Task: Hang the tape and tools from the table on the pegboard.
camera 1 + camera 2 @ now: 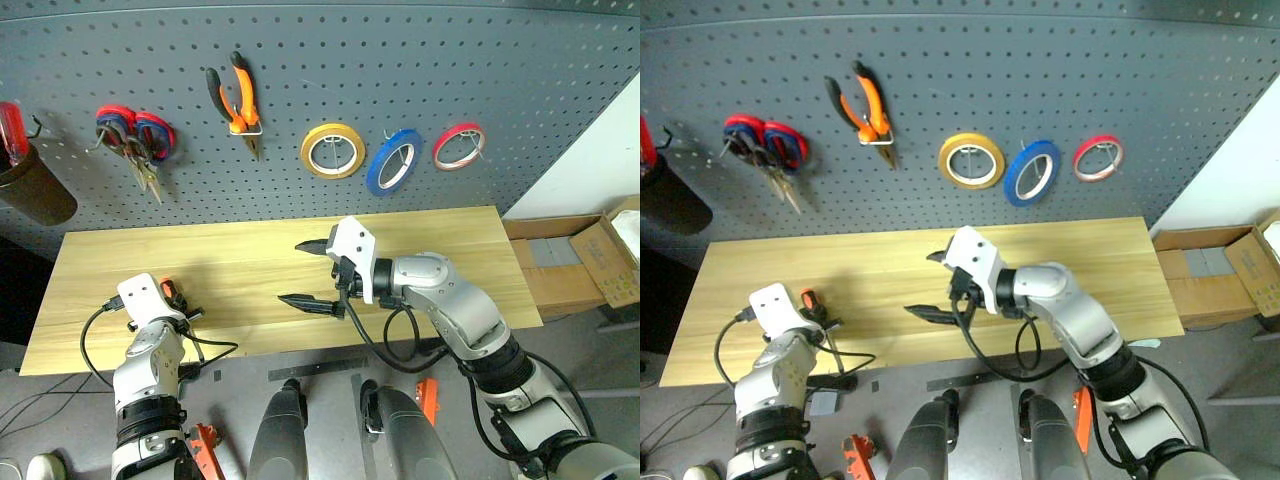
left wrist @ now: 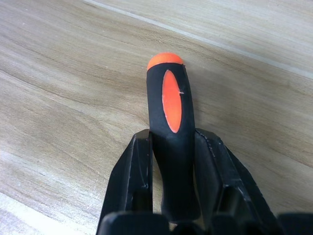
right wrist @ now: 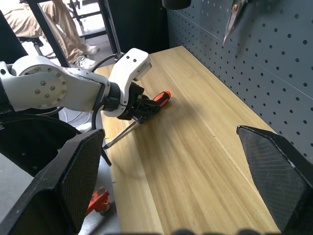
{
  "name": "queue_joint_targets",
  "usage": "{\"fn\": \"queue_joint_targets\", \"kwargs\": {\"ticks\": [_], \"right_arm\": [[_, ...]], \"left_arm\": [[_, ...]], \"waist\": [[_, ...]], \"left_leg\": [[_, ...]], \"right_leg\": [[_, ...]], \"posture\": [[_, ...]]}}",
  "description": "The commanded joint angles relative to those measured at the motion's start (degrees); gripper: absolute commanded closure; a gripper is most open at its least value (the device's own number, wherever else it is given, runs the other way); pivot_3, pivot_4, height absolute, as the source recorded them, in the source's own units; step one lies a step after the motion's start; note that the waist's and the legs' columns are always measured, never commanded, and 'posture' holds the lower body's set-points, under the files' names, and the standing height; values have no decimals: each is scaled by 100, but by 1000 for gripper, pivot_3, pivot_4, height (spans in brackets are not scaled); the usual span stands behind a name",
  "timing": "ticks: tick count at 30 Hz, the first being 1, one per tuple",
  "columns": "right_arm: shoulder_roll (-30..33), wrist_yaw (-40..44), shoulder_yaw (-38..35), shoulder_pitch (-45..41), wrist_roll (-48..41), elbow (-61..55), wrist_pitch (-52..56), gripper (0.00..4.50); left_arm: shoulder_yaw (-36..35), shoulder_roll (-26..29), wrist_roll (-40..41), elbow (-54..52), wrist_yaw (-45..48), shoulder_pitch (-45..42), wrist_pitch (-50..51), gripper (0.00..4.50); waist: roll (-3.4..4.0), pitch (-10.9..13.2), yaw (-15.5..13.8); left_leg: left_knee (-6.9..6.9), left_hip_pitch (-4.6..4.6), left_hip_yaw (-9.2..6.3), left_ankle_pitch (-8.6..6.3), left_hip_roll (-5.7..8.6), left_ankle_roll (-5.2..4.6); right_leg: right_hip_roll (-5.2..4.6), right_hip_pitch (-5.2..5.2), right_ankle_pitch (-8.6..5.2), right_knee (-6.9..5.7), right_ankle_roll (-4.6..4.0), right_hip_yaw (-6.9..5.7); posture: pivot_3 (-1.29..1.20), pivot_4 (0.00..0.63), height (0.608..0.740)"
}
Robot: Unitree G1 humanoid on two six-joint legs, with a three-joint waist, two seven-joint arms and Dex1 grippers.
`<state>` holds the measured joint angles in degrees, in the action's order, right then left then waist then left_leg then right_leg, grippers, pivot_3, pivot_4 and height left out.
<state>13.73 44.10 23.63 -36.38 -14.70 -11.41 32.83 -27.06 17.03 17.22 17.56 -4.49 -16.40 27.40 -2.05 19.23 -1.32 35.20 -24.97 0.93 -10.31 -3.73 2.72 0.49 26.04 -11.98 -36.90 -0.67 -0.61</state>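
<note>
White-and-silver jointed arms, black cables, black two-fingered tools, textured finger pads

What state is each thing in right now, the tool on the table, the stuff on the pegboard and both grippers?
Orange-handled hand tool: lying on table, gripped.
Left gripper: shut on the tool's handle.
Right gripper: open, empty.
Pliers: hung.
Blue tape: hung.
Yellow tape: hung.
Red tape: hung.
</note>
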Motion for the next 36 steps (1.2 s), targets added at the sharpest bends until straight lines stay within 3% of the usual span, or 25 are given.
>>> {"fn": "queue_joint_targets", "kwargs": {"ticks": [1, 5, 12, 17, 23, 27, 36], "right_arm": [[-70, 120, -167, -24, -156, -169, -188, 0], [-170, 115, -364, 15, -366, -256, -93, 0], [-262, -95, -785, 95, -645, -435, -65, 0], [-420, -229, -923, 42, -768, -484, -82, 0], [-765, -239, -892, -104, -780, -200, -408, 0], [-913, -182, -921, -277, -670, 185, -741, 0], [-958, -94, -970, -501, -598, 655, -1245, 0]], "left_arm": [[-82, 1, 70, -388, 22, 141, -51, 3675], [232, 108, -124, -999, 248, 361, -230, 3675], [685, -117, -524, -3095, -57, 821, -208, 3675], [832, -249, -857, -3713, -205, 856, -643, 3675], [599, 186, -1224, -3328, -256, 186, -1420, 3675], [325, 468, -1334, -2958, -364, -158, -1788, 3675], [88, 594, -1423, -2782, -431, -158, -2005, 3675]], "waist": [[0, 0, 0], [-2, -1, -1], [-11, -7, -21], [-26, -17, -24], [-67, -74, -91], [-101, -246, -179], [-170, -447, -428]], "left_leg": [[-3, 0, 1, 0, 0, 0], [-13, -4, 5, 0, 0, 1], [-15, -8, 4, -1, 1, 4], [-15, -7, 6, -1, 8, 4], [-15, -12, -13, 5, 1, 13], [-16, -13, -4, 8, 4, 24], [-16, -6, 2, 7, 6, 29]], "right_leg": [[0, 2, -1, 0, 0, 0], [0, 9, -7, 2, 8, 2], [-10, 9, -8, 4, 9, 4], [-7, 9, -8, 4, 10, 3], [14, 12, -8, 0, 9, -11], [15, 11, -7, 5, 9, -21], [11, 6, -5, 2, 7, -27]], "posture": [[83, 370, 740], [88, 356, 740], [131, 309, 740], [169, 279, 740], [234, 201, 740], [267, 156, 740], [289, 127, 740]]}}
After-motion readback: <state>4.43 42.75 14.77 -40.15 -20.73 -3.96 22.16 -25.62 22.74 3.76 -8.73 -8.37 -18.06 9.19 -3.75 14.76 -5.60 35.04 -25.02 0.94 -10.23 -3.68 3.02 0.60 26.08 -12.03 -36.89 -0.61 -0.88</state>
